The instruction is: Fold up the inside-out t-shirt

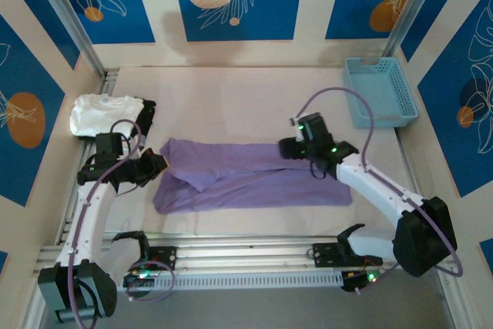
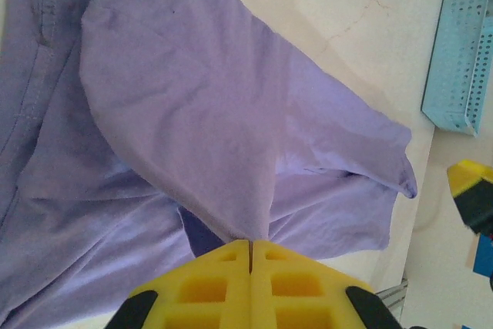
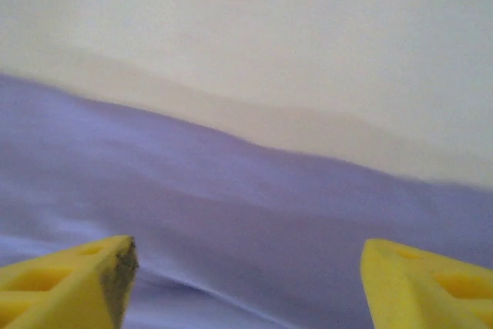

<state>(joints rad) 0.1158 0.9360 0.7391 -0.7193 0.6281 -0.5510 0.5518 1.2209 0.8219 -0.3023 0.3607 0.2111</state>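
The inside-out t-shirt (image 1: 254,182) is lavender and lies in a long band across the middle of the table, with a fold at its left end. My left gripper (image 1: 159,164) is at that left end. In the left wrist view its yellow fingers (image 2: 223,283) are pressed together, and the left gripper (image 2: 250,246) is shut on nothing above the t-shirt (image 2: 192,113). My right gripper (image 1: 290,149) hovers at the shirt's far edge. Its yellow fingertips (image 3: 108,267) stand wide apart, so the right gripper (image 3: 250,267) is open just over the t-shirt (image 3: 231,206) with nothing held.
A folded white garment (image 1: 100,113) and a black one (image 1: 146,117) lie at the back left, close behind the left arm. A light blue basket (image 1: 380,92) stands at the back right. An aluminium rail (image 1: 246,256) runs along the near table edge.
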